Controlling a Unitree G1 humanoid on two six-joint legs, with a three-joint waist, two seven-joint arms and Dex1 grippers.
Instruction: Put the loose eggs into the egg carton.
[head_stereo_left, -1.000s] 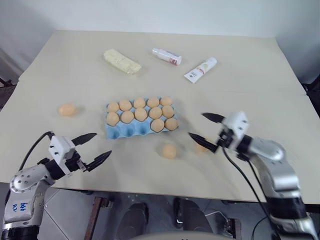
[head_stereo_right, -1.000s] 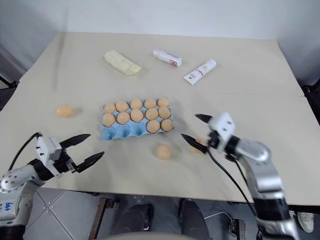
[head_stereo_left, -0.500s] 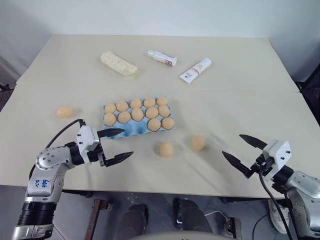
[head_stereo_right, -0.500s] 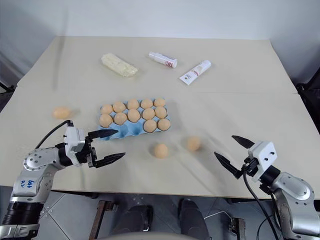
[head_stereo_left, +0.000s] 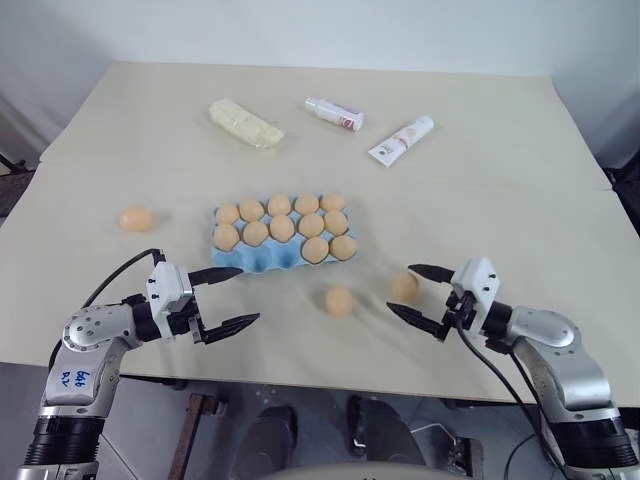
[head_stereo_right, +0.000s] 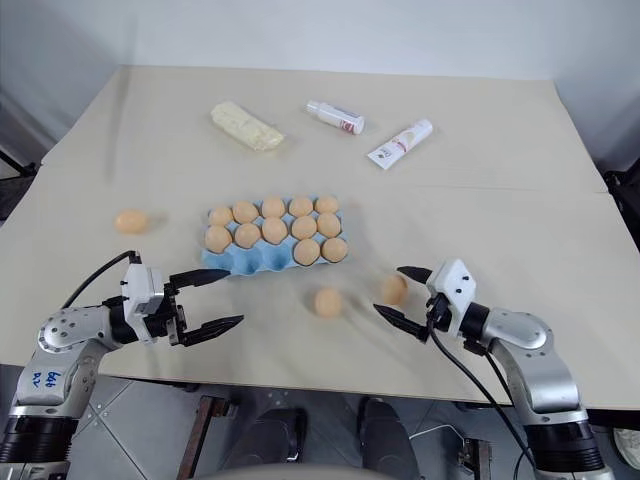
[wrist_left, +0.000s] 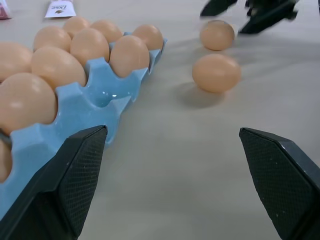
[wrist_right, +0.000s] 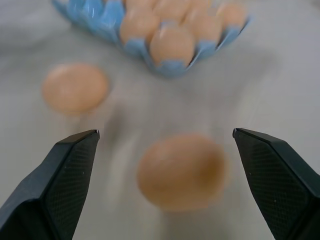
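— Three loose eggs (head_stereo_left: 339, 301) on desk (head_stereo_left: 500, 200)?
— Confirmed; two beside blue egg carton (head_stereo_left: 250, 259), one far left.
— End effectors?
— Left end effector (head_stereo_left: 226, 297), right end effector (head_stereo_left: 420, 296): spread wide, empty.

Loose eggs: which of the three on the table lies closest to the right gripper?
The egg just ahead of the open right gripper. Another egg lies further left; the third sits left of the carton.

The left gripper (head_stereo_left: 225, 297) now sits nearer the egg carton (head_stereo_left: 262, 258) than 1 second ago, its upper finger (head_stereo_left: 215, 272) at the near edge. The right gripper (head_stereo_left: 420, 296), which swung out to the right half a second ago, is back beside the egg (head_stereo_left: 403, 287), jaws wide.
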